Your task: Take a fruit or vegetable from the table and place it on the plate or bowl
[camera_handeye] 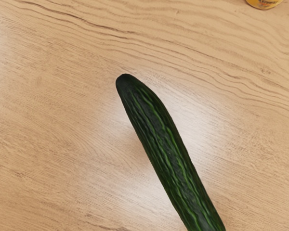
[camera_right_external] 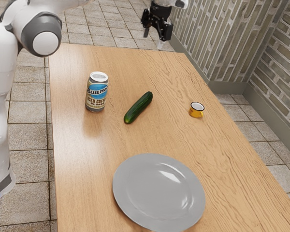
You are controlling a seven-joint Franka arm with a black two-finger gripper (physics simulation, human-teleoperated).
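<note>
Finding 1. My gripper (camera_right_external: 156, 37) hangs high above the far edge of the table (camera_right_external: 222, 159), at about 12 o'clock from the cucumber (camera_right_external: 138, 107) in the exterior view. The fingers stand apart with nothing between them, the proper condition for an approach.

Finding 2. The cucumber lies flat on the wood near the table's middle, its long axis running from 1 o'clock to 7 o'clock. The wrist view looks down on the cucumber (camera_handeye: 168, 154), its ribbed length lying diagonally, with bare wood on both flanks.

Finding 3. The plate (camera_right_external: 121, 193) sits at 6 o'clock from the cucumber, apart from it and empty. It is the evident destination.

Finding 4. A can (camera_right_external: 97, 92) stands upright at 9 o'clock from the cucumber, and a small yellow cup (camera_right_external: 196, 109) at 3 o'clock, also seen in the wrist view (camera_handeye: 264, 4). Both stand apart from the cucumber.

Assessment: no grasp is made. I judge the next step to be a descent with fingers set across the cucumber's narrow width.
</note>
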